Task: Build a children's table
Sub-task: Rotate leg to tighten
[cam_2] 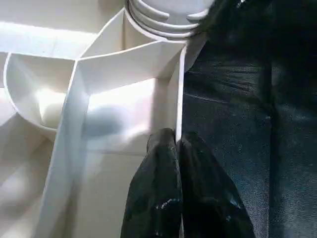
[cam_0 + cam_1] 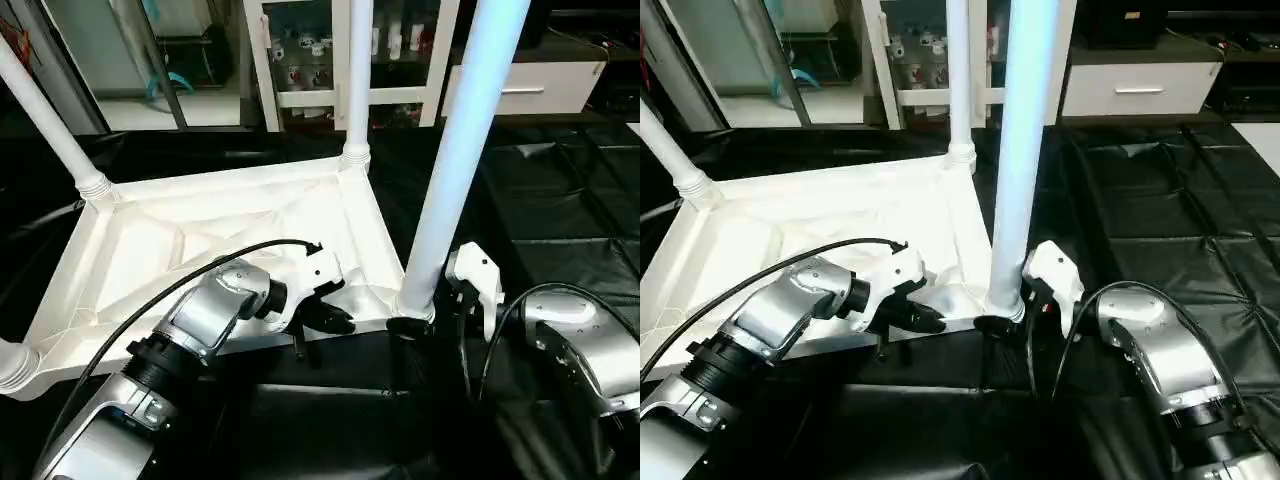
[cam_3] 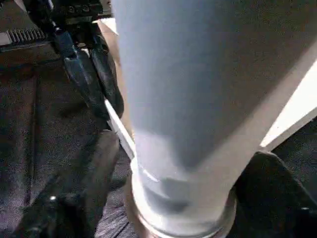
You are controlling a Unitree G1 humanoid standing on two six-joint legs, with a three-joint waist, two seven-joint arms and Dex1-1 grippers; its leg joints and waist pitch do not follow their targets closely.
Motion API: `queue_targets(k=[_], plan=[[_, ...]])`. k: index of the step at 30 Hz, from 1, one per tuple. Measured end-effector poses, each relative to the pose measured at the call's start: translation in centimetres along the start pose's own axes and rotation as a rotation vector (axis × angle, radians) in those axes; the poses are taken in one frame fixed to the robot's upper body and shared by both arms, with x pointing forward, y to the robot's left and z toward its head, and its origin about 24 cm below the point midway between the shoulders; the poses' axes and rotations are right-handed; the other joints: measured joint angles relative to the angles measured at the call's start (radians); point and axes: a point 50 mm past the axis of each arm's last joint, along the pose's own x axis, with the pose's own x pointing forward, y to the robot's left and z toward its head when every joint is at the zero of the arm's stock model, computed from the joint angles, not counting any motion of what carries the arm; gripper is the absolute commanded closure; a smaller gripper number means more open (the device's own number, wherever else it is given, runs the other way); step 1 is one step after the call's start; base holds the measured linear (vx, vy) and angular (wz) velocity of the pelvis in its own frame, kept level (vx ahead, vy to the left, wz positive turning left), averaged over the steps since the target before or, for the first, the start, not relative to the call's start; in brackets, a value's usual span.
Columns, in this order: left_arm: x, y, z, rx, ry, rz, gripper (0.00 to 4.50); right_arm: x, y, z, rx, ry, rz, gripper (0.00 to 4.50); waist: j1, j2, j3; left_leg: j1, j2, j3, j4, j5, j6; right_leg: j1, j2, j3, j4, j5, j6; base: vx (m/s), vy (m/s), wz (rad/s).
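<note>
Left gripper [image 2: 335, 320] has its fingers pressed together, while right gripper [image 3: 168, 198] stands spread wide, both silver forearms reaching forward.

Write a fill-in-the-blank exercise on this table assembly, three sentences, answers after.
1. The table top lies with its ribbed underside facing ____.
2. The left gripper is shut on the top's thin ____.
3. The right gripper has one finger on each side of the near-right ____, at its base.

Missing words: up; rim; leg
</note>
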Motion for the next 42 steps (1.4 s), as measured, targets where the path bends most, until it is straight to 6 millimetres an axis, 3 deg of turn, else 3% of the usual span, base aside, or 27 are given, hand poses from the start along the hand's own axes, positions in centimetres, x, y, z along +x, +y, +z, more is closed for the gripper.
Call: queue_targets(k=[12,25,30,33,42], plan=[[0.1,-0.1,0.0,0.003,0.005,-0.006,4.5,-0.1,-0.2,0.0,-0.017,0.007,0.003,1.96,0.006,-0.001,-0.001,0.0,0.0,0.0,0.002,0.003,0.005,0.0,0.0,0.0,0.001,0.0,0.0,0.0,0.0,0.0],[0.2,-0.1,0.0,0.002,0.002,0.0,4.5,0.4,-0.2,-0.1,-0.007,-0.015,-0.009,2.07,0.009,-0.003,-0.002,0.001,0.0,0.0,0.002,0.004,0.006,0.0,0.0,0.0,0.002,0.0,0.0,0.0,0.0,0.0],[0.4,1.2,-0.1,-0.057,-0.024,0.135,4.5,2.9,-1.5,-0.2,0.121,-0.115,-0.254,2.15,-0.027,-0.008,-0.005,0.005,0.0,0.0,0.002,0.002,0.002,0.001,0.001,0.001,0.004,0.002,-0.003,0.0,0.0,0.0],[1.4,2.0,0.3,-0.105,-0.05,0.215,4.5,4.2,-2.2,-0.1,0.213,-0.149,-0.422,2.22,-0.038,-0.012,-0.006,0.007,-0.001,0.0,0.002,0.002,0.001,0.003,0.001,0.003,0.003,0.002,-0.003,0.0,0.0,0.0],[5.0,3.4,2.5,-0.163,-0.087,0.431,4.5,7.4,-3.7,0.9,0.389,-0.167,-0.923,2.38,-0.042,-0.014,-0.008,0.008,-0.002,-0.002,0.002,0.002,0.001,0.005,0.001,0.002,-0.004,0.001,-0.001,0.0,0.0,0.0]])
